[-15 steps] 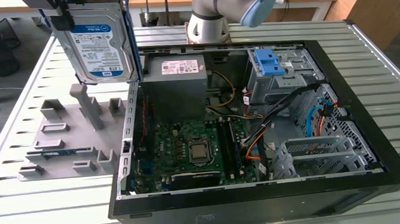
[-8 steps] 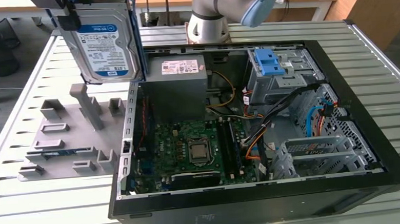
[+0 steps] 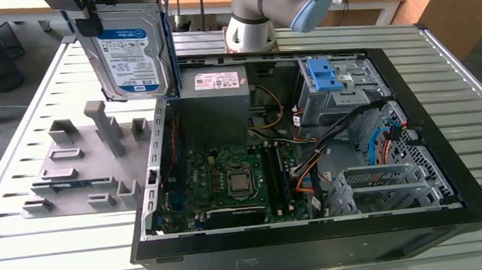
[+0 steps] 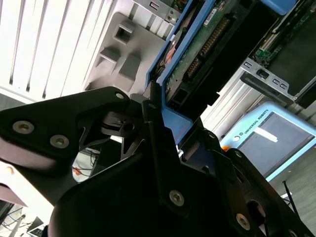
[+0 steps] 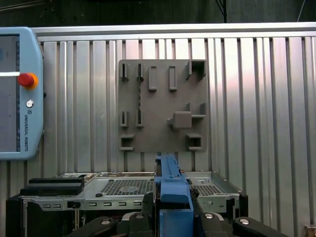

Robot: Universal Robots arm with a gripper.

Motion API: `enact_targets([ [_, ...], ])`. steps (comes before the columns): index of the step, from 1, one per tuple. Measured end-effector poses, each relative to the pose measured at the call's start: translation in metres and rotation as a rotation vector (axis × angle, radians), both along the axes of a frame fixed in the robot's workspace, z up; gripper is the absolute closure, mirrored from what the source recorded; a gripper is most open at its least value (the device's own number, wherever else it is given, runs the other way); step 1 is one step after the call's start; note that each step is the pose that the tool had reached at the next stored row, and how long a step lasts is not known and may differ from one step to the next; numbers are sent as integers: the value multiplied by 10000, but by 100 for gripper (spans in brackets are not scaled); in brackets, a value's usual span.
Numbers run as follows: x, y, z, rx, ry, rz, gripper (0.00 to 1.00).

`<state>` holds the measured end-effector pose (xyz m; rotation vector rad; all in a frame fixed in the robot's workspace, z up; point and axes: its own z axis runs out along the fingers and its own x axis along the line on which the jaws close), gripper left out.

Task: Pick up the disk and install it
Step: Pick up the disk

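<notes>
The disk [image 5: 170, 182] appears edge-on in the first wrist view, its faces unseen and its held end buried in the hand [image 5: 173, 217]. The exterior view's top edge cuts off the disk's upper end and most of the hand (a dark sliver remains). In the second wrist view the hand's black body covers what is probably the disk's near end. The pendant [image 5: 17, 94] is cropped by the picture's edge.

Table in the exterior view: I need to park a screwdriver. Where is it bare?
Bare table slats: on the exterior view's right of the computer case, and at its lower left below the fixture plate. Crowded: inside the case, the plate's holders.
</notes>
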<state>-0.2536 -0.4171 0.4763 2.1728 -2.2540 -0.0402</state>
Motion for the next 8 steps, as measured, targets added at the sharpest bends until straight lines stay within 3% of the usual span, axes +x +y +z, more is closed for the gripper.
enact_targets([
  [8, 54, 0, 0, 0, 0, 0, 64],
])
